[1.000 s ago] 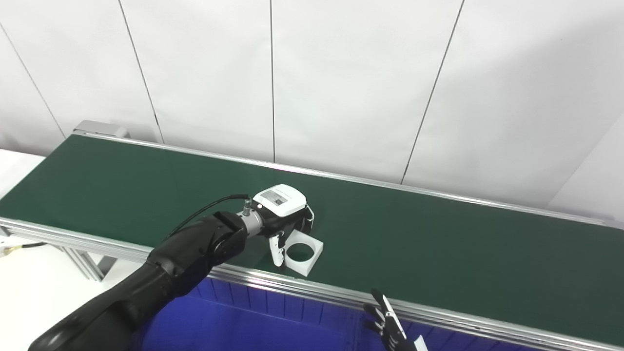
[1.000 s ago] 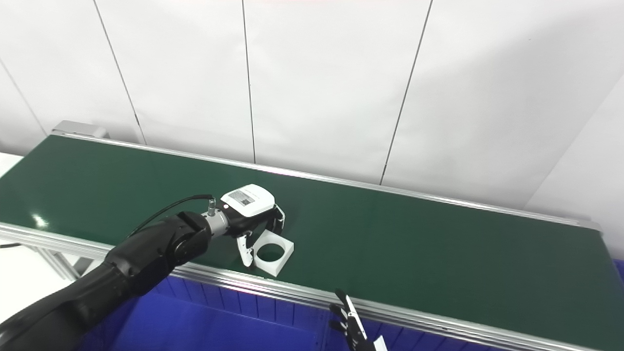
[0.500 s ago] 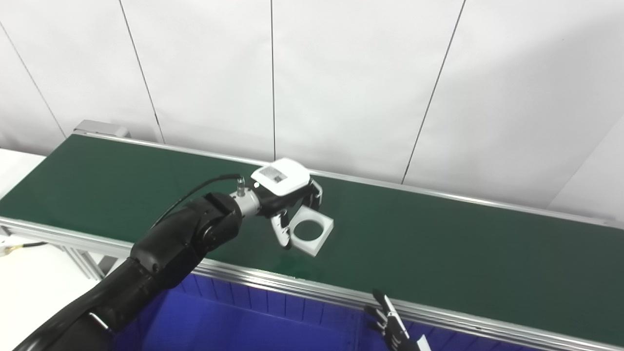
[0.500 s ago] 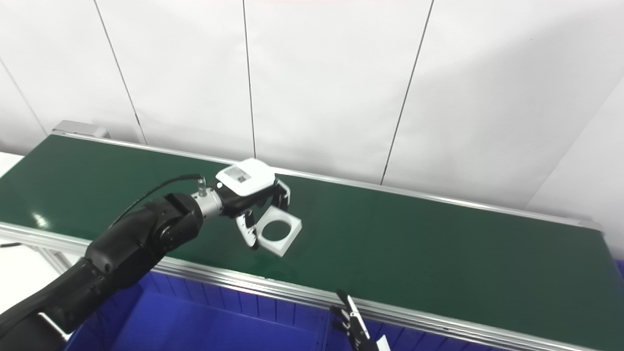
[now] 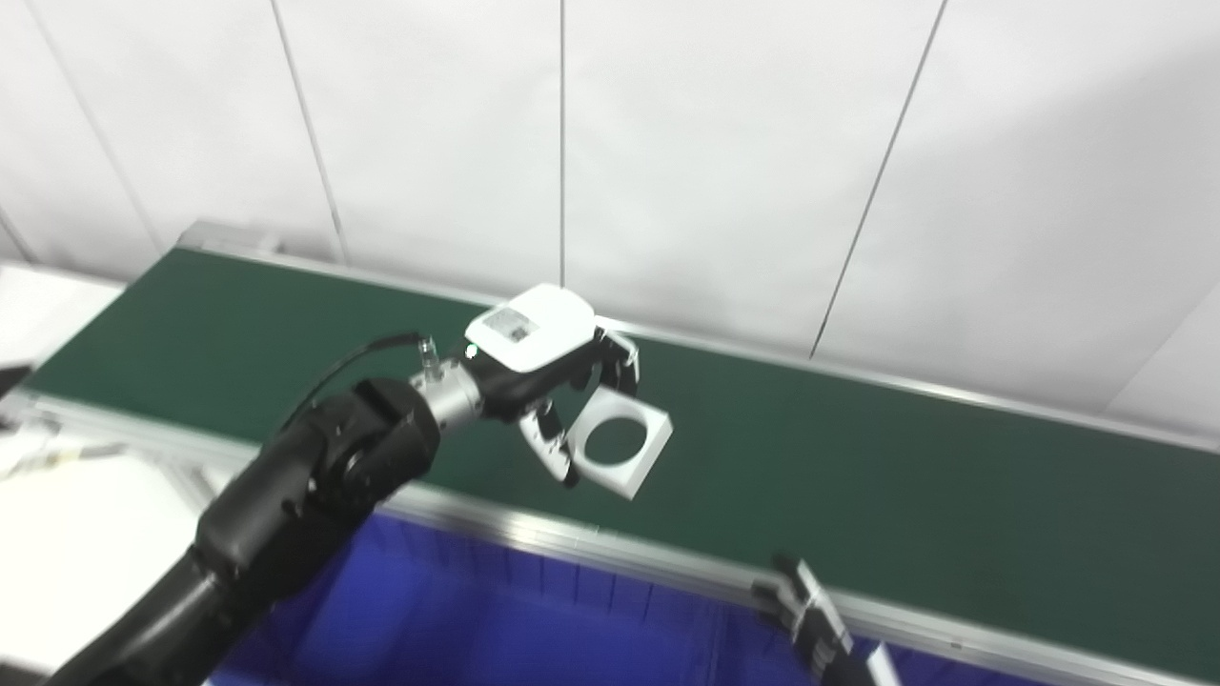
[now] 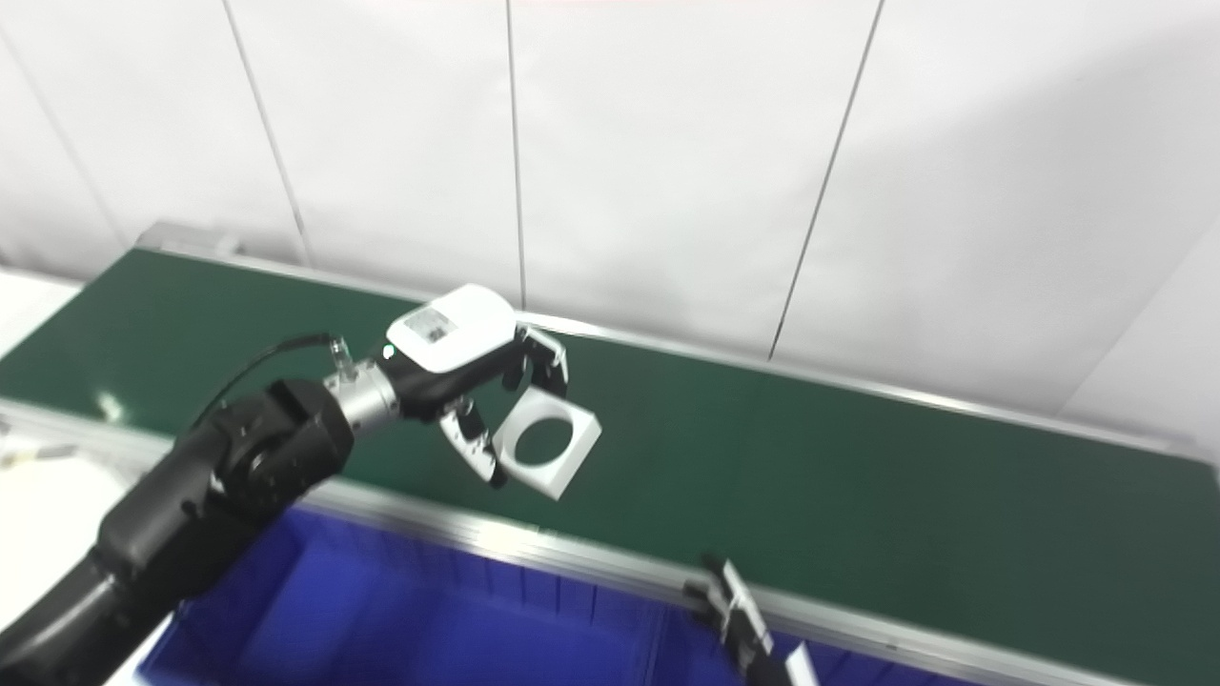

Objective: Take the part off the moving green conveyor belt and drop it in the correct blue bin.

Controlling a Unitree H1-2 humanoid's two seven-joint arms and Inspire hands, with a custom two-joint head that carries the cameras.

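I see even, bright, diffuse light with no hard glare. Both views are softened by motion blur: the belt (image 5: 858,476) rails smear, and my left arm (image 5: 315,476) and the right hand (image 6: 743,629) at the bottom edge look fuzzy. A soft grey shadow crosses the white wall (image 5: 1048,191) at upper right.

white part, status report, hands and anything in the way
Left hand shut on white part, held above green belt. Right hand low at belt edge, state unclear. Blue bin below, nothing blocking.
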